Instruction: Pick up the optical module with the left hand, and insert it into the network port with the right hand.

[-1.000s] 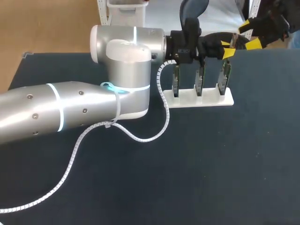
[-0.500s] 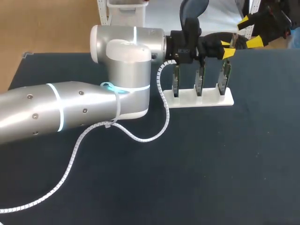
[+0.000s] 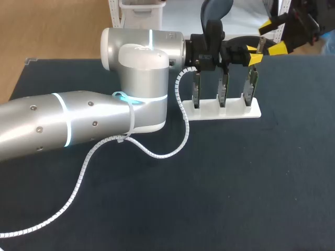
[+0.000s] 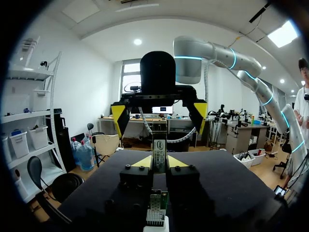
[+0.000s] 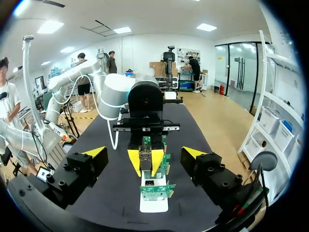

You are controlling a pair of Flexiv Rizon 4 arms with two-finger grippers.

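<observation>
The optical module (image 4: 158, 151) is a slim metal stick standing upright, and my left gripper (image 4: 158, 162) is shut on it. In the head view my left gripper (image 3: 254, 55) hangs just above the rightmost of three green port boards (image 3: 251, 86) on a white rack (image 3: 225, 111). My right gripper (image 3: 275, 36) is open at the table's far right edge, facing the left one with a short gap between them. In the right wrist view, my right gripper (image 5: 144, 152) spreads wide around the left gripper's fingertips (image 5: 134, 162) and the module (image 5: 146, 153), without touching them.
My left arm (image 3: 78, 123) lies across the table's left half, with its white coiled cable (image 3: 157, 154) sagging onto the dark mat (image 3: 235, 183). The nearest board (image 5: 155, 190) on the rack stands below the module.
My right gripper has shifted slightly left and farther back in the head view, toward the left gripper. The left arm and the module have stayed put.
</observation>
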